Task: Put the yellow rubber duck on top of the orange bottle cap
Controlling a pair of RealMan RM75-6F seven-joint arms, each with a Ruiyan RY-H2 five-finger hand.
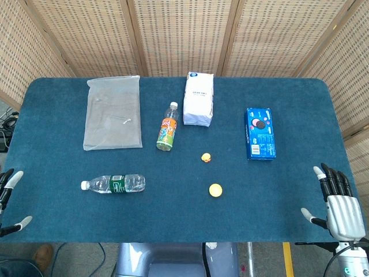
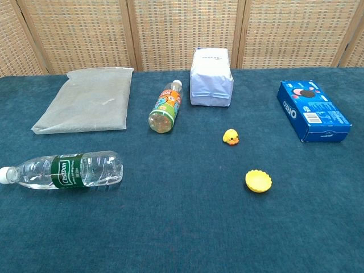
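Observation:
The small yellow rubber duck (image 1: pixel 206 157) (image 2: pixel 231 137) stands on the blue tablecloth near the middle. The orange-yellow bottle cap (image 1: pixel 215 190) (image 2: pixel 258 181) lies a little nearer the front and slightly right of the duck, apart from it. My right hand (image 1: pixel 338 202) hovers at the table's front right edge, fingers spread and empty. My left hand (image 1: pixel 8 199) shows only partly at the front left edge, fingers apart, holding nothing. Neither hand appears in the chest view.
A clear water bottle (image 1: pixel 113 183) lies at front left. A colourful drink bottle (image 1: pixel 167 127), a white packet (image 1: pixel 198 98), a grey plastic bag (image 1: pixel 113 112) and a blue Oreo box (image 1: pixel 260 133) lie further back. Wicker screens stand behind the table (image 1: pixel 173 231).

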